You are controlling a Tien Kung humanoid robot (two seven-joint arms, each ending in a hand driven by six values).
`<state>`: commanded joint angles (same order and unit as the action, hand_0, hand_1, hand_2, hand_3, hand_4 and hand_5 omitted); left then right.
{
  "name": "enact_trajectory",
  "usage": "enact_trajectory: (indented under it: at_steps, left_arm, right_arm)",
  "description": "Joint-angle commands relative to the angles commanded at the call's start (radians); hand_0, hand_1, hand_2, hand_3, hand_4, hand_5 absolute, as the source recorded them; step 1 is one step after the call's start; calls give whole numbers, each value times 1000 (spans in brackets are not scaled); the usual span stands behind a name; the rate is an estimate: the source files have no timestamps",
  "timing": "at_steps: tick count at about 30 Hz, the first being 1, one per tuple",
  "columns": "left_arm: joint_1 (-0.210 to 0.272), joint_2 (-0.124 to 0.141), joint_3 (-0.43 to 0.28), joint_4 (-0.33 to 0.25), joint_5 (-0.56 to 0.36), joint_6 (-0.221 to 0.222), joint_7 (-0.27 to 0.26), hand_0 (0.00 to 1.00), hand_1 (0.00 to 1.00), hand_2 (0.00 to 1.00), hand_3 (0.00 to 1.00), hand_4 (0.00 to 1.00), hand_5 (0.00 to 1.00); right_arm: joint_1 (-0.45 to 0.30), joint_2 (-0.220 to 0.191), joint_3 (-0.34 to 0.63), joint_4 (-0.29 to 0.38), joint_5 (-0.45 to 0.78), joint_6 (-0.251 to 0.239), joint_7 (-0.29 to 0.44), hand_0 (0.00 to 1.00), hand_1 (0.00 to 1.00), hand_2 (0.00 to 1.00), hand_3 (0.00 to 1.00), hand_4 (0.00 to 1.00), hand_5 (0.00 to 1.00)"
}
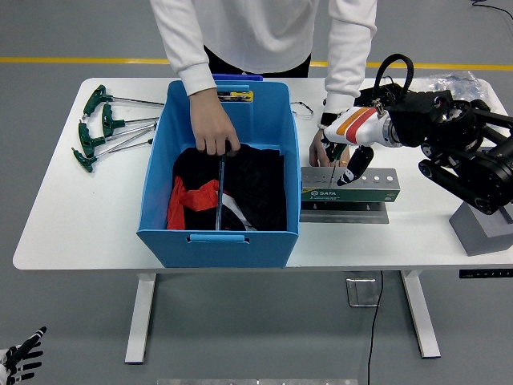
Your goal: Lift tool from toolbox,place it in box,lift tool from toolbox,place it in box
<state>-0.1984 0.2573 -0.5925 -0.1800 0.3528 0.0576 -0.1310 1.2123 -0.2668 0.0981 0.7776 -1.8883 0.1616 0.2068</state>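
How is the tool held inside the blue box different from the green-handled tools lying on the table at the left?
The tool in the blue box has its handle gripped by the person's hand, while the green-handled tools are untouched. The tool in the box hangs shaft-down over dark cloth; the table tools lie flat on the white table, shafts pointing right. It is single; they are a group. All have long thin metal shafts.
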Motion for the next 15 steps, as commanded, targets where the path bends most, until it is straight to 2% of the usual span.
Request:
enact_trajectory:
  at_steps: [11,12,15]
  left_arm:
    - [-3,1,42,0,-42,-3,-12,731,690,729,726,816,671]
    - [-3,1,46,0,-46,-4,-13,731,691,729,726,816,670]
    - [-4,1,54,0,-54,-4,-15,731,691,729,726,816,670]
  right_arm:
    - [1,10,-30,-9,-22,-11,9,910,623,620,494,900,362]
    - [1,11,-32,-9,-24,-11,9,898,566,552,462,874,348]
    - [0,13,-39,-9,-36,-17,13,898,566,552,462,874,348]
